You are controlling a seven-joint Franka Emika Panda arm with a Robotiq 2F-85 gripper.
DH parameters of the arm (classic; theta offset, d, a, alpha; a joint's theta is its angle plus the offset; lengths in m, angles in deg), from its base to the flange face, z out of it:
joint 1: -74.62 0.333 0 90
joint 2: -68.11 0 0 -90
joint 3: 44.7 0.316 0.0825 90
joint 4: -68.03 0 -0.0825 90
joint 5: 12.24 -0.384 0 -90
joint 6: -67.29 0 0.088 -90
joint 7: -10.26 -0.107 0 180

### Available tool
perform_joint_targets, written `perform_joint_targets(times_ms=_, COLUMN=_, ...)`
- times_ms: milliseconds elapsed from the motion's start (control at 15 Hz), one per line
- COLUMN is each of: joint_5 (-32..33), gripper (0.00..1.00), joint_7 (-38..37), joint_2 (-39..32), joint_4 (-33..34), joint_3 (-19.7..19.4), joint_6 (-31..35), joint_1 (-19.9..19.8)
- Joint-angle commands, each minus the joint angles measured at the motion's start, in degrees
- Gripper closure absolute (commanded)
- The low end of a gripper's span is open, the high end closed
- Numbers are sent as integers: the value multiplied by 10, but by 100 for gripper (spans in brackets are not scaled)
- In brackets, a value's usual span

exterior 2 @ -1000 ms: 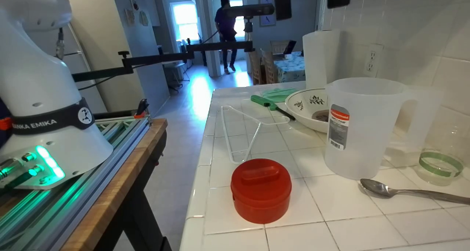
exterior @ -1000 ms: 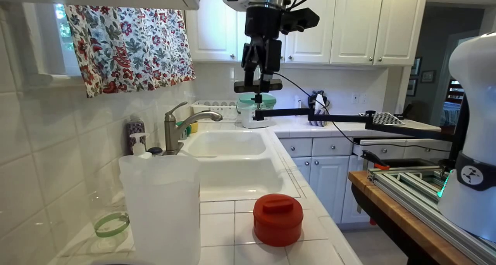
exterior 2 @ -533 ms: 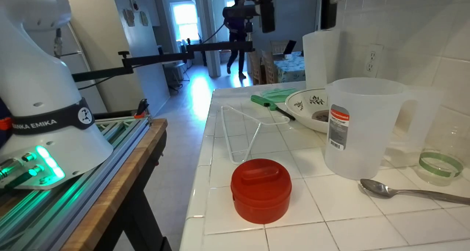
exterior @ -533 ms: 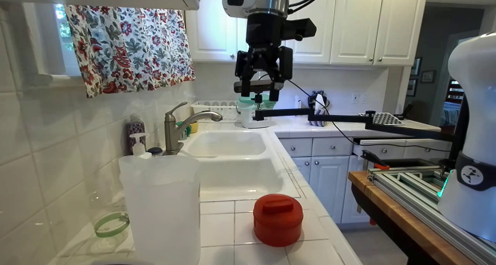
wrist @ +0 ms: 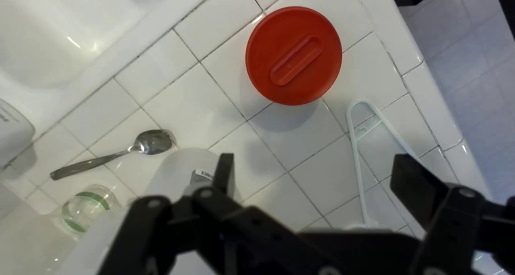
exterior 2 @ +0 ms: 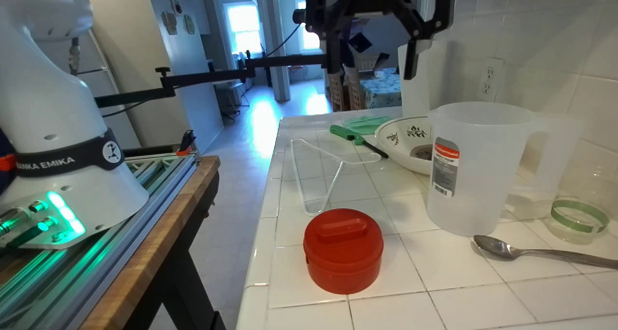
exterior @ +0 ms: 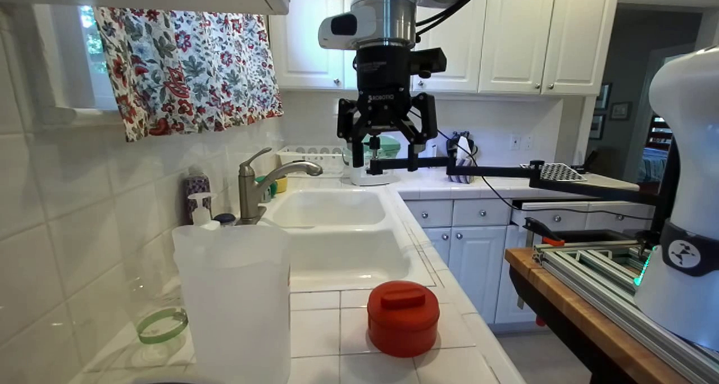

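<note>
Two black fingers (exterior: 358,155) now face me broadside; half a second ago they stood at more of a slant. The wrist has turned, and the end effector (exterior: 385,164) has come lower, its tips hanging farther down in both exterior views. Its jaws are spread wide with nothing between them, and I see it touching nothing. For the work in hand I take that as a change of aim only: the jaws sit at a new angle and height over the tabletop (exterior 2: 386,281), with no thing held.

Of the things on the tiled tabletop, none has visibly shifted. The lidded red container (exterior 2: 344,250) sits upright near the outer edge, close to the sink (exterior: 345,260), and the wrist view shows it apart from both fingers. Near it, also apart, lies a white hanger (exterior 2: 333,186). A cloudy pitcher (exterior 2: 478,175) stands farther from the edge, with a spoon (exterior 2: 545,255) and a green-banded jar (exterior 2: 579,219) near it. In the wrist view one finger crosses in front of the pitcher and the other in front of the hanger; which is closer, I cannot tell.
</note>
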Motion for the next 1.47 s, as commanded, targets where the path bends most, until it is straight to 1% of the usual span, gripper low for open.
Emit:
perform_joint_targets(times_ms=0, joint_5=6, gripper=0, joint_7=44, joint_2=-11, joint_4=18, joint_3=15, joint_6=-7, joint_1=-5)
perform_joint_targets(times_ms=67, joint_5=11, gripper=0, joint_7=36, joint_2=-15, joint_4=20, joint_3=20, joint_6=-2, joint_1=-6)
perform_joint_targets(times_ms=133, joint_5=2, gripper=0, joint_7=11, joint_2=-13, joint_4=5, joint_3=22, joint_6=1, joint_1=-9)
perform_joint_targets(times_ms=1200, joint_5=5, gripper=0, joint_7=14, joint_2=-18, joint_4=9, joint_3=25, joint_6=1, joint_1=-9)
perform_joint_targets(times_ms=1400, joint_5=1, gripper=0, joint_7=34, joint_2=-32, joint_4=14, joint_3=34, joint_6=9, joint_1=-2)
